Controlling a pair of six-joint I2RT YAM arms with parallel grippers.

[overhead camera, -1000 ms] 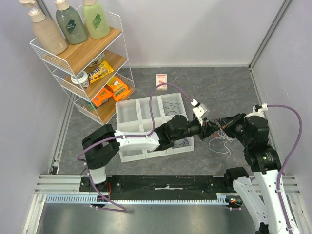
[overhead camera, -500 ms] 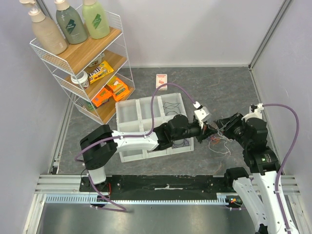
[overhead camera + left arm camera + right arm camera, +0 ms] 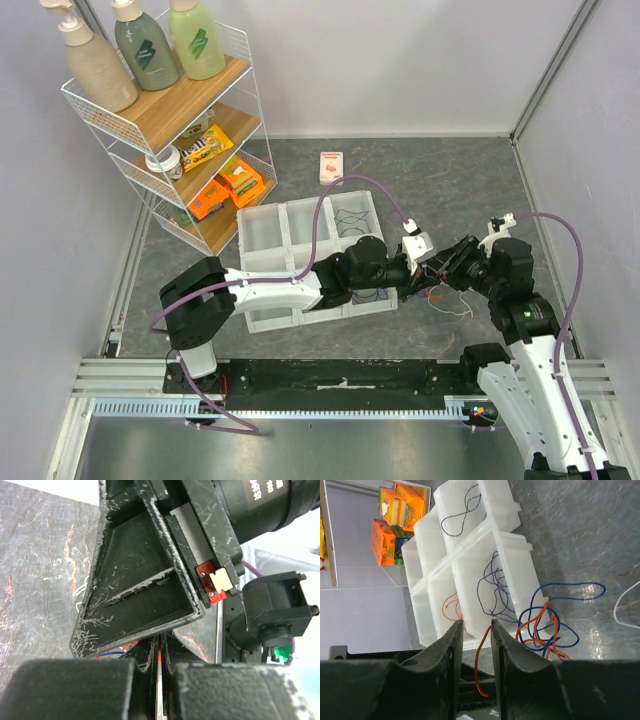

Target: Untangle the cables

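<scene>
Cables: an orange cable (image 3: 534,616) and a blue cable (image 3: 570,584) lie looped through each other on the table (image 3: 580,525), just beside the corner of the white divided bin (image 3: 517,542). A white cable (image 3: 626,602) lies apart from them.
In the bin: a purple cable (image 3: 492,587), a dark cable (image 3: 462,510) and an orange-red cable (image 3: 451,609) each lie in their own compartment.
Feel: to my eye these are featherlight and limp, with no spring to hold a shape. They look likely to snag on one another and drag the whole knot along if tugged fast.
Where to hold: I'd take the orange cable on its single free run, away from the crossings, so that only one strand is in the pinch.
Left gripper (image 3: 159,647): fingers pressed together, with a thin orange strand caught in the seam between them.
Right gripper (image 3: 476,625): fingers apart. The orange run passes up through the gap and lies along one finger, but I see no pinch.
Arms: from above, the left arm stretches low across the front of the bin and the right arm folds in from its side. The two wrists are nose to nose just above the knot.
</scene>
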